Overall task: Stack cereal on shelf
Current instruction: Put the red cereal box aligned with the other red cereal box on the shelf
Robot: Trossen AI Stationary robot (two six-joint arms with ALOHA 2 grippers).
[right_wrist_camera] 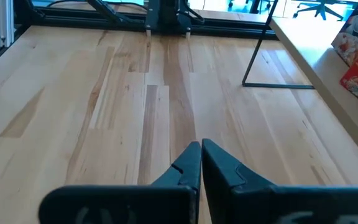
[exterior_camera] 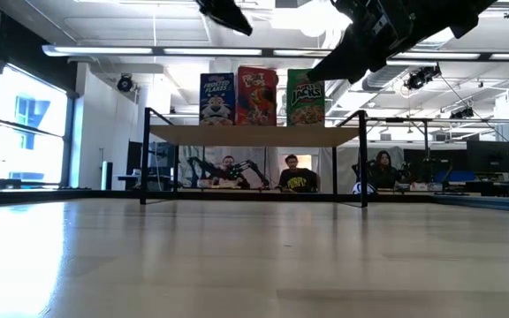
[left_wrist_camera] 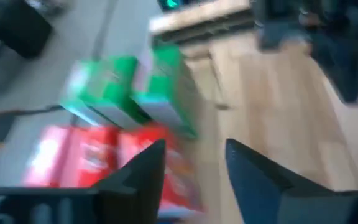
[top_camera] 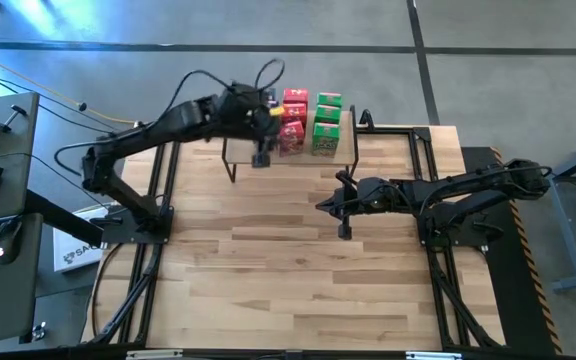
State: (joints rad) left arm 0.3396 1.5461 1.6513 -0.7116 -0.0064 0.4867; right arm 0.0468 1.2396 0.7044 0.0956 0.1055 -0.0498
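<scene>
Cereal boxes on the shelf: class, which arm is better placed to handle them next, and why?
Probably the left. Its open gripper hangs over the shelf beside the red boxes. The right gripper, shut, sits away over the table.

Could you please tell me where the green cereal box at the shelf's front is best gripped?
Probably its top edge, from above: the green cereal box stands upright on the shelf, its side close to the red box, so a pincer should span front and back faces.

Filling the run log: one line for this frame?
left gripper: open, over shelf | right gripper: shut, empty, mid-table | cereal: on shelf
</scene>
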